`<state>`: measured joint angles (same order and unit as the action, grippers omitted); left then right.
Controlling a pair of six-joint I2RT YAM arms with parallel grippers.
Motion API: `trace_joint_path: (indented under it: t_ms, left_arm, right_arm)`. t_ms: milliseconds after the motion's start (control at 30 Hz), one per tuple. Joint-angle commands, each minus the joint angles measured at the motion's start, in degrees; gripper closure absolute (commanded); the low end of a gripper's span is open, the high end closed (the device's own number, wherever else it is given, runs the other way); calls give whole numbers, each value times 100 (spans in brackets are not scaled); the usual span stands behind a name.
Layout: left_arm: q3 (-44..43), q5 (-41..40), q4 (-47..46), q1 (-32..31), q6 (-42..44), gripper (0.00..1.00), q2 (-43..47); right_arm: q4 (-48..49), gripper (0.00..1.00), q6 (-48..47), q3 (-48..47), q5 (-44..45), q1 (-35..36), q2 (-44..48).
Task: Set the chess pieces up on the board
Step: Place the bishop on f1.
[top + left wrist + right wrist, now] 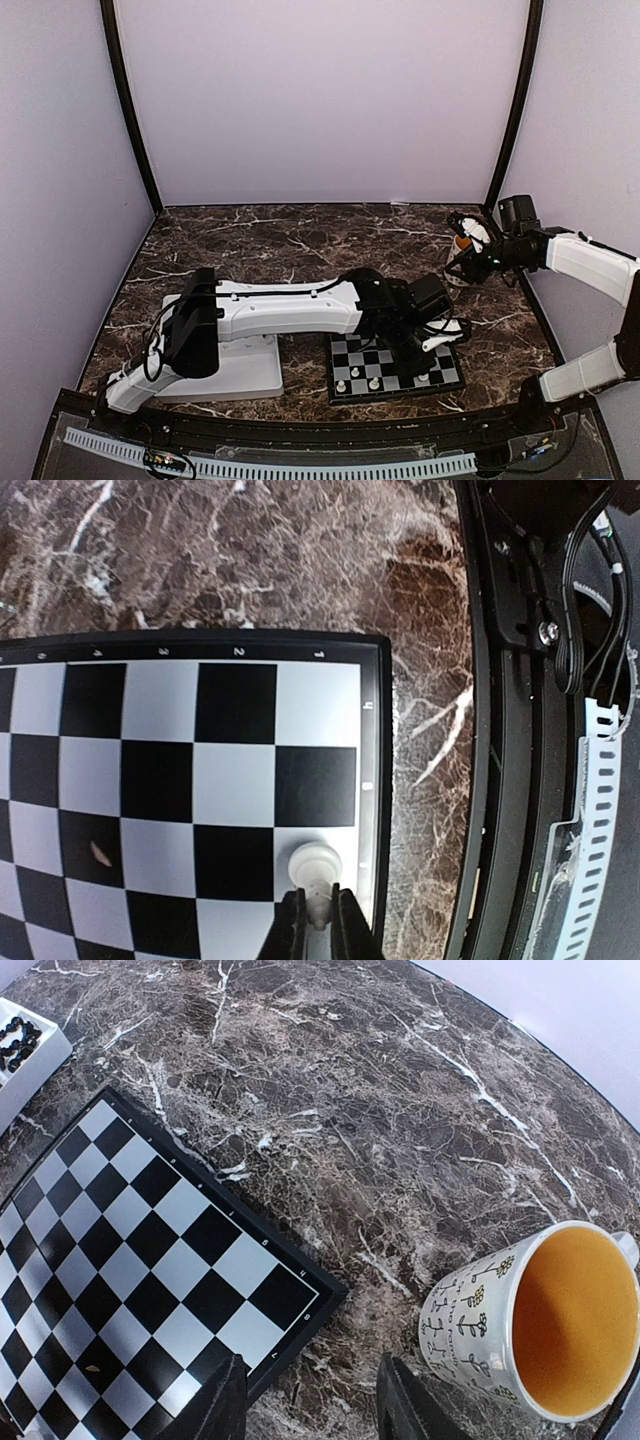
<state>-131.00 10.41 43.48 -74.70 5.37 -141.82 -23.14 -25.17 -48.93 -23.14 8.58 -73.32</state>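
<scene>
My left pincer (318, 920) is clamped on a white chess piece (314, 864), over a pale square in the edge file of the board (160, 705). I judge I am placing it; next, seat it upright, then let go gently.

We note a polished marble-look table (400, 1110), smooth satin board (160, 780), glossy plastic white piece (315, 862) and glazed ceramic-looking mug (470, 1320).
</scene>
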Motion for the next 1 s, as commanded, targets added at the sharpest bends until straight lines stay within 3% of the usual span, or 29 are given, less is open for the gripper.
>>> trace_joint_path:
  t_ms: [0,400,633,967]
  left_arm:
    - [-264,35,302,-71,143,94,-87]
    - [-276,-63,385,-70,167,92,-118]
    - [-276,-85,366,-73,175,73,-109]
    - [14,-197,-87,-71,180,64,310]
  right_arm:
    - [125,54,28,32,12,-41,-7]
    - [91,55,-15,15,-62,-40,-82]
    - [83,55,-35,8,-86,-40,-94]
    - [64,54,-36,17,-138,-44,-90]
